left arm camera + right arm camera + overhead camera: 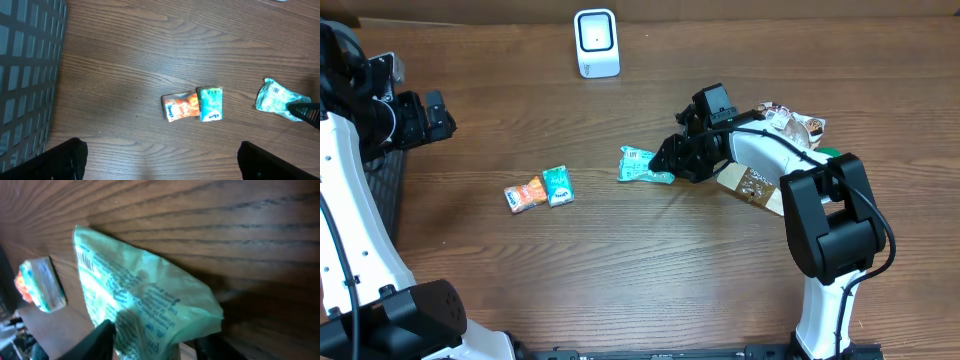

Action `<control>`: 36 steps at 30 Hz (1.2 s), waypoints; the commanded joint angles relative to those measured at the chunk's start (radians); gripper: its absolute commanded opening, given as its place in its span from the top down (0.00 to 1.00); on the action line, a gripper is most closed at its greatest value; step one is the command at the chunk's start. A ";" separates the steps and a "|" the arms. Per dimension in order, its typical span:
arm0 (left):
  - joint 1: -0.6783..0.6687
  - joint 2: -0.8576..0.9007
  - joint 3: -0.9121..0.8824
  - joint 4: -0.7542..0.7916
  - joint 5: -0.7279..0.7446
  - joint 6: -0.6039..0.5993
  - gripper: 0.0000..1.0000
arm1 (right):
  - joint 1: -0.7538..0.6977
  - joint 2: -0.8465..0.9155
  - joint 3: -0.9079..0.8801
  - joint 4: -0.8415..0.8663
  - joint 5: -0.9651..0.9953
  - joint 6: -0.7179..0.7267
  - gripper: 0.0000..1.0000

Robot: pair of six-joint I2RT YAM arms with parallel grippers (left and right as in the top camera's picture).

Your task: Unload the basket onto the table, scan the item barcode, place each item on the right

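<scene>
A pale green packet [642,165] [274,97] lies flat on the wooden table, its printed side filling the right wrist view [140,300]. My right gripper [672,160] [157,340] is low at the packet's right end, one finger on each side of it, jaws still apart. The white scanner [596,42] stands at the table's far edge. My left gripper [440,115] [160,162] hovers wide open at the far left with nothing between its fingers [65,160].
An orange packet [525,194] [180,106] and a teal packet [558,185] [210,103] lie side by side left of centre. More snack packets [790,125] are piled behind the right arm. A grey plastic basket [27,75] sits at the left edge.
</scene>
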 commanded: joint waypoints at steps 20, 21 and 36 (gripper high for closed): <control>0.002 0.001 0.002 0.002 0.002 0.019 0.01 | -0.030 -0.095 0.016 -0.015 -0.131 -0.032 0.93; 0.002 0.001 0.002 0.002 0.002 0.019 0.01 | -0.029 -0.119 0.023 -0.028 -0.132 -0.042 0.94; 0.002 0.001 0.002 0.002 0.002 0.019 0.00 | -0.026 -0.446 0.246 -0.425 -0.103 -0.087 0.96</control>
